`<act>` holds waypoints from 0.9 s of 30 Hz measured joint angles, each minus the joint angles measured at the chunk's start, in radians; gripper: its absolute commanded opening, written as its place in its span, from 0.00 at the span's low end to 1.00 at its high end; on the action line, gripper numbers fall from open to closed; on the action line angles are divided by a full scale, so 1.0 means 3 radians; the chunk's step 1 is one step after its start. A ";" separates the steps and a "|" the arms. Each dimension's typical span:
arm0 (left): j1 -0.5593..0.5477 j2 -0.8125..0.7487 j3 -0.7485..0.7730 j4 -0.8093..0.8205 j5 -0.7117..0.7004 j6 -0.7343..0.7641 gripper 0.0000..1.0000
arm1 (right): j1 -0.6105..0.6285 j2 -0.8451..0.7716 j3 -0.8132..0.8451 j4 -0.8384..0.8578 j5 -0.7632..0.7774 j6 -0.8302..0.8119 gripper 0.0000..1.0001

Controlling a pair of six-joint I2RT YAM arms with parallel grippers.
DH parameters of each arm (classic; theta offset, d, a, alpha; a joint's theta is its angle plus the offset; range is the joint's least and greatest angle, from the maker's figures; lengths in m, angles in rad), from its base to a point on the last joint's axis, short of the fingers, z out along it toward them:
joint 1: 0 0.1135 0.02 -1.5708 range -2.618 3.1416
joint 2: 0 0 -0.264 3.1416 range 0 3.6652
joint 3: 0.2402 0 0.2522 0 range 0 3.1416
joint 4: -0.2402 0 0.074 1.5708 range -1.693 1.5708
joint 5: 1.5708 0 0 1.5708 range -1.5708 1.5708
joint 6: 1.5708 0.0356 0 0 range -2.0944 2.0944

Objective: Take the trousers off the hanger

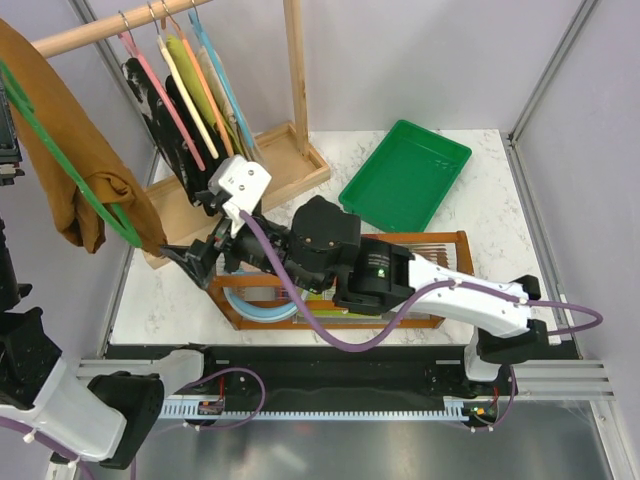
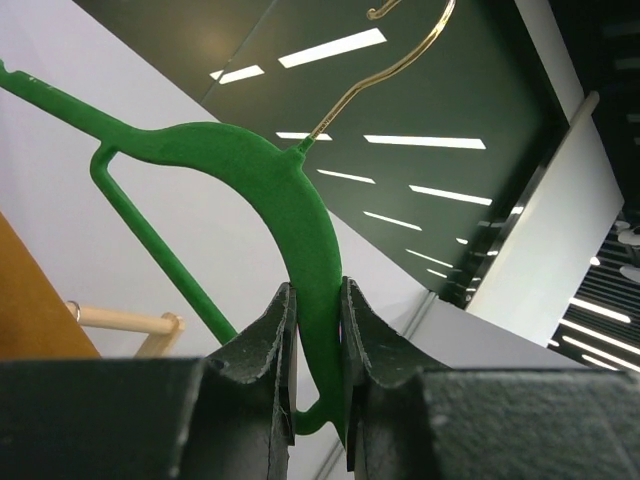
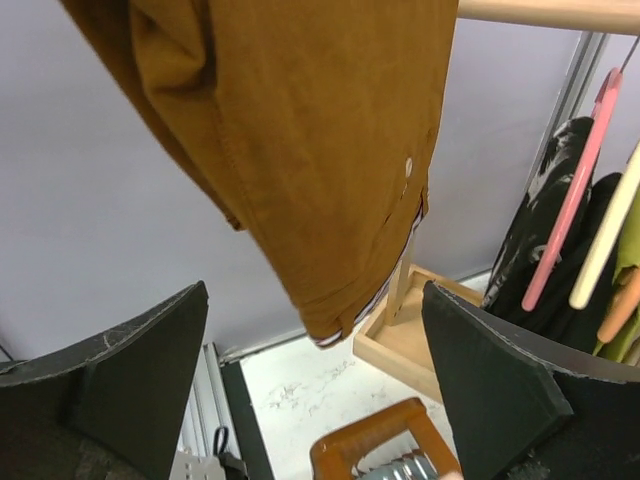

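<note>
Hangers, 5 total: green hanger point(image 2: 300, 210) 1, pink hanger point(image 1: 160, 100) 1, cream hanger point(image 1: 188, 95) 1, orange hanger point(image 1: 205, 90) 1, blue hanger point(image 1: 225, 90) 1; brown trousers point(image 3: 320, 150) 1; green tray point(image 1: 405, 175) 1; wooden slatted rack point(image 1: 440, 236) 1; wooden rail point(image 1: 90, 34) 1.

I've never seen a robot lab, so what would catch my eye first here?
The rust-brown trousers hanging high at the left, draped over a bright green hanger that the left gripper pinches. The right gripper hovers open near their lower end, beside a wooden rack of coloured hangers.
</note>
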 measured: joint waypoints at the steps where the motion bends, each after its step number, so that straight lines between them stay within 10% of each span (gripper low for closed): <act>1: -0.0067 -0.0006 0.0000 -0.0001 -0.0037 0.0001 0.02 | 0.0001 0.0036 0.0004 0.0057 0.0006 -0.0010 0.95; 27: -0.0786 -0.0296 -0.0296 -0.0102 -0.0450 0.0106 0.02 | 0.0156 0.0646 0.0553 0.0790 0.0195 -0.0193 0.82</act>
